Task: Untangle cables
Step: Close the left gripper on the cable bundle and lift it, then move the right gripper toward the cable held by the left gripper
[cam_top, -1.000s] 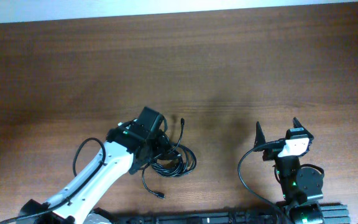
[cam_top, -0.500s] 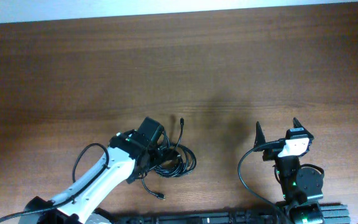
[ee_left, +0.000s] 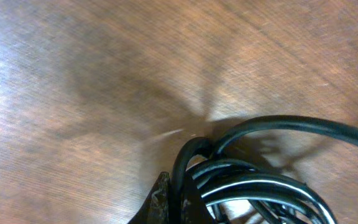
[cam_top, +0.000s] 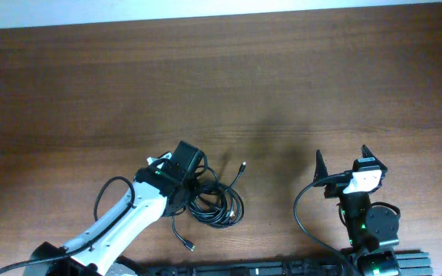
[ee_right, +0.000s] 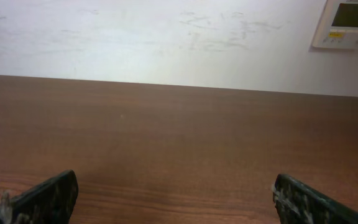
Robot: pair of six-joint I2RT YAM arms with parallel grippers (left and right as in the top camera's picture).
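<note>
The jaws of the right gripper (ee_right: 175, 190) are spread wide with nothing between them, above bare wood. The jaws of the left gripper (cam_top: 190, 178) are closed: in the left wrist view two dark fingertips are seen close together, pressed against the thin black cables (cam_top: 217, 205), which are coiled in a loose, roughly round tangle on the brown wooden table (cam_top: 90, 92). The coil is found directly at the left gripper and slightly to its right, near the table's front edge. One free tail runs up and to the right to a small plug end (cam_top: 242, 165); another (cam_top: 190, 246) trails toward the front edge. The right gripper is well apart from the tangle, so the left arm is judged the nearer, and the upper tail is the strand pointing toward the right gripper.
</note>
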